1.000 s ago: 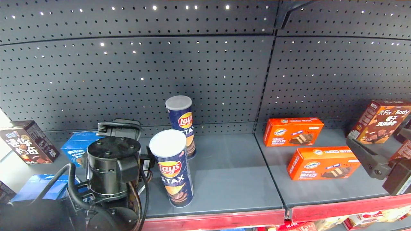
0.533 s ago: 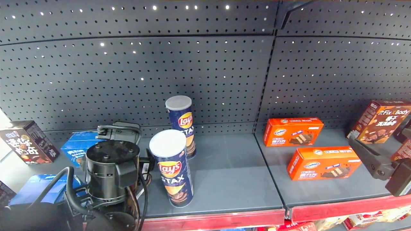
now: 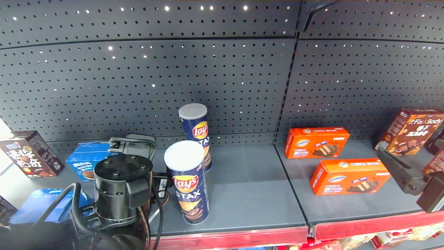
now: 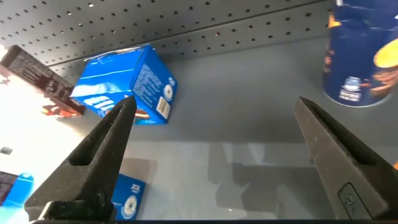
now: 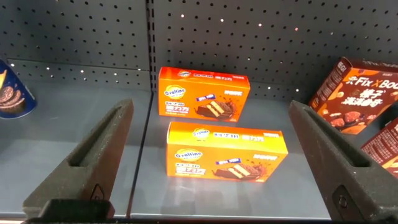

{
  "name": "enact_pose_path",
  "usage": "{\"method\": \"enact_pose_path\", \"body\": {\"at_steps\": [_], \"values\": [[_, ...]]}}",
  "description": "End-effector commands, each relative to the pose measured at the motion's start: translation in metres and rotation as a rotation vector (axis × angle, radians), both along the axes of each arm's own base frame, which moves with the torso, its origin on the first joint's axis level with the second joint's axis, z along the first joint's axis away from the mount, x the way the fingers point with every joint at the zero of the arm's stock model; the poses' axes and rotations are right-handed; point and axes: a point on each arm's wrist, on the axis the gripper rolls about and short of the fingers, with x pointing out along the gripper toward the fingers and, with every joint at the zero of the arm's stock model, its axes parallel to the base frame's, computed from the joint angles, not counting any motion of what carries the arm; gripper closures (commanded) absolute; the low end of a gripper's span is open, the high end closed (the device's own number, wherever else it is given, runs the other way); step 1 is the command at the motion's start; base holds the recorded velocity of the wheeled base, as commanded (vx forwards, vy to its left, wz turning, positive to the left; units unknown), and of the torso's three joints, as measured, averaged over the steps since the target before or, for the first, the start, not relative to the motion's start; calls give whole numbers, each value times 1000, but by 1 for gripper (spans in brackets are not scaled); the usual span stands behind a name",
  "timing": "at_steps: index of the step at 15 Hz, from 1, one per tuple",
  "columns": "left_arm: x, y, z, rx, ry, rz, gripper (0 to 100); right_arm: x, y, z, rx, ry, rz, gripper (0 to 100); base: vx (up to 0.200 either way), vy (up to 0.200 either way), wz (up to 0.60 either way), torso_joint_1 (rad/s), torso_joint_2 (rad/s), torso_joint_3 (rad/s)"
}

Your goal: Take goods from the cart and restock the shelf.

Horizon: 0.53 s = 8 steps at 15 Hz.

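Observation:
Two dark blue chip cans stand upright on the grey shelf [image 3: 249,187], one near the front edge [image 3: 187,184] and one behind it [image 3: 195,133]. My left arm [image 3: 121,187] is just left of the front can. My left gripper [image 4: 214,109] is open over bare shelf with nothing between its fingers, and a chip can [image 4: 364,56] stands beyond one finger. My right gripper [image 5: 211,109] is open too, facing two orange boxes [image 5: 202,93] [image 5: 227,152]; one of its fingers [image 3: 399,170] shows at the shelf's right end.
Blue boxes [image 3: 85,163] [image 3: 48,205] and a dark box [image 3: 31,152] sit left of my left arm. The orange boxes [image 3: 316,141] [image 3: 348,175] and a brown box [image 3: 411,130] fill the right bay. A perforated back panel [image 3: 222,86] closes the shelf. Bare shelf lies between cans and orange boxes.
My left arm has drawn back and down a little, uncovering more of the blue box. The front can's top has shifted slightly right. My right gripper has barely moved.

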Motion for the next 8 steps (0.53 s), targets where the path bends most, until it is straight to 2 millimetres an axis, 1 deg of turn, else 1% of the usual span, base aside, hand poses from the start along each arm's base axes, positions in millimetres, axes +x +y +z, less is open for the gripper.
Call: {"method": "enact_pose_path", "body": {"at_steps": [1, 7, 8], "values": [[-1, -2, 0, 1, 2, -13, 0, 0, 0, 0, -2, 1, 0, 0, 0, 0, 0, 0, 0, 0], [-1, -1, -3, 7, 9, -9, 0, 0, 0, 0, -2, 1, 0, 0, 0, 0, 0, 0, 0, 0], [-4, 3, -9, 24, 29, -4, 0, 0, 0, 0, 0, 0, 0, 0, 0, 0, 0, 0, 0, 0]]}}
